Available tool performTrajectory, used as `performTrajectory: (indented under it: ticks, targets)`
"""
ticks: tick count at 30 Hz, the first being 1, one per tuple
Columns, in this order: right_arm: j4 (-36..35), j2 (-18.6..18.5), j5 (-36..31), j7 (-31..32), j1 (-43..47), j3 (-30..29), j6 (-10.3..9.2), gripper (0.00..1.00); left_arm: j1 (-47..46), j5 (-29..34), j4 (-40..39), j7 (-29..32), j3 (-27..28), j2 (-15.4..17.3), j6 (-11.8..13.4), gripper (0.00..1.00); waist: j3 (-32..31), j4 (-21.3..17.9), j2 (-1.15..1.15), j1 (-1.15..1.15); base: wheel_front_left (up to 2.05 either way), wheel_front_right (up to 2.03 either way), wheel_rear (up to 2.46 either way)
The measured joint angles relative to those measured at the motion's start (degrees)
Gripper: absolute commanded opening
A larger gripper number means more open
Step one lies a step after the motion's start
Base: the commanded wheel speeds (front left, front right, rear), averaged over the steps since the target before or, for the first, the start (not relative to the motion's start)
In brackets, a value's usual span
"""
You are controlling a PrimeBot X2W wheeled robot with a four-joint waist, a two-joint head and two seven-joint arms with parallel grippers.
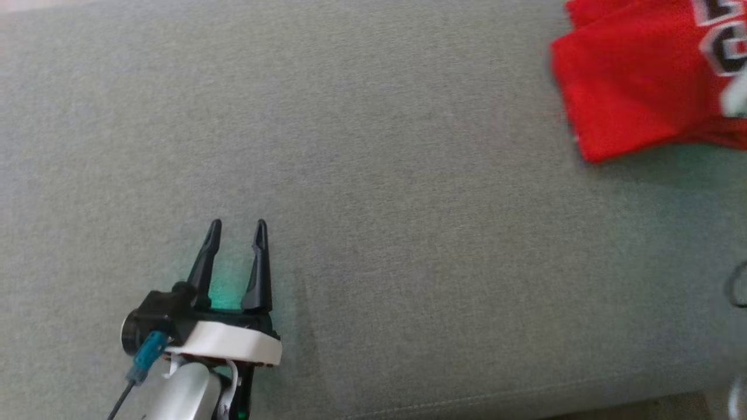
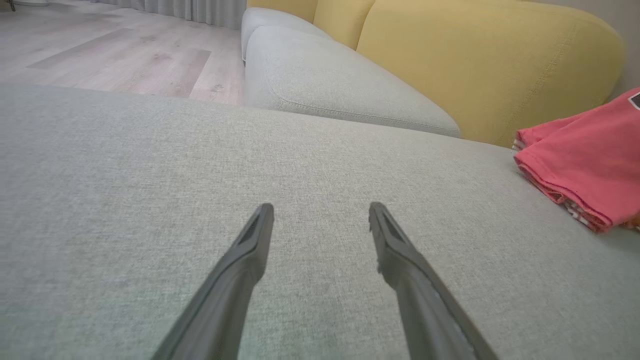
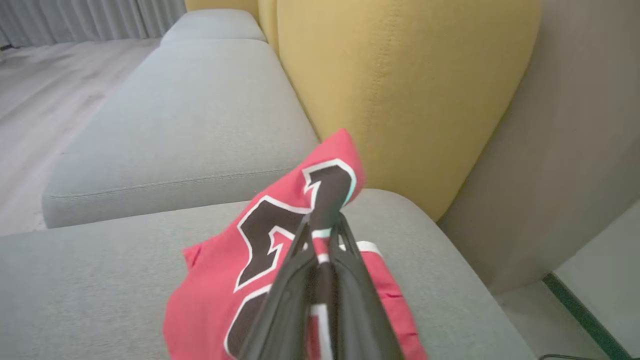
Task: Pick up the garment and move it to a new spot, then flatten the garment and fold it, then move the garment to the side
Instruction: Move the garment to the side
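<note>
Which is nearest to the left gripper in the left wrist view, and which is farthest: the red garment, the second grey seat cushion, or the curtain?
1. The red garment, to the right of the left gripper.
2. The second grey seat cushion, ahead, beyond the seam.
3. The curtain, far behind, at the top.

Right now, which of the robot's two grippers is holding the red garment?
The right gripper: its jaws are shut on the garment; the left gripper is open, empty.

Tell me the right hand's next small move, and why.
Probably lower the pinched edge and open the right hand: the red garment already lies folded at the right end of the grey cushion, with one edge raised in that shut grip. The left hand is open, well apart.
</note>
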Motion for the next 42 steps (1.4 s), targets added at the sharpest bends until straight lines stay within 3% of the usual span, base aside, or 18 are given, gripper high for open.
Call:
performTrajectory:
  ticks: [6, 8, 11, 18, 25, 31, 38, 42]
  targets:
    - [2.6, -3.2, -3.6, -0.1, -0.8, -4.7, 0.00, 0.00, -0.1, 0.0, 0.9, 0.0, -0.4, 0.0, -0.2, 1.00, 0.6, 1.5, 0.00, 0.00, 0.00, 0.00, 0.00]
    - [4.0, -3.3, -6.1, -3.3, -1.1, -6.8, 0.00, 1.00, -0.1, 0.0, 1.1, 0.0, -0.6, 0.0, -0.2, 1.00, 0.8, 2.0, 0.00, 0.00, 0.00, 0.00, 0.00]
    - [6.3, -3.4, -9.8, -8.0, -1.3, -9.3, 0.00, 1.00, -0.4, 0.2, 1.5, 0.0, -1.6, 0.0, -0.7, 1.00, 1.0, 2.7, 0.00, 0.01, 0.00, 0.00, 0.00]
    - [12.5, 0.8, -12.3, -13.7, -2.0, -11.1, 0.00, 1.00, -0.6, 0.2, 1.7, 0.4, -1.9, 0.1, -0.5, 1.00, -0.5, 2.7, 0.00, 0.00, 0.00, 0.00, 0.00]
    - [14.3, 2.2, -12.1, -18.6, -2.0, -6.3, 0.00, 1.00, -0.2, 0.1, 1.5, 0.5, -1.7, 0.4, 0.4, 1.00, -3.2, 2.0, 0.00, 0.00, 0.00, 0.00, 0.00]
    - [13.9, 4.3, -6.9, -22.6, -0.7, 1.0, 0.00, 1.00, 2.7, -1.0, 1.7, 0.4, -0.4, 0.6, 1.0, 1.00, -7.1, 1.8, 0.00, 0.00, 0.00, 0.00, 0.00]
    - [9.0, 6.7, -0.3, -24.7, 8.6, 6.6, 0.00, 1.00, 5.9, -2.9, 1.9, -0.1, 2.2, 1.0, 2.5, 1.00, -12.1, 3.0, 0.00, -0.01, 0.00, 0.00, 0.00]
    - [3.8, 8.2, 0.4, -25.3, 15.6, 8.8, 0.00, 1.00, 8.5, -3.8, 1.8, -0.1, 3.9, 1.3, 3.7, 1.00, -14.5, 4.6, 0.00, -0.01, 0.00, 0.00, 0.00]
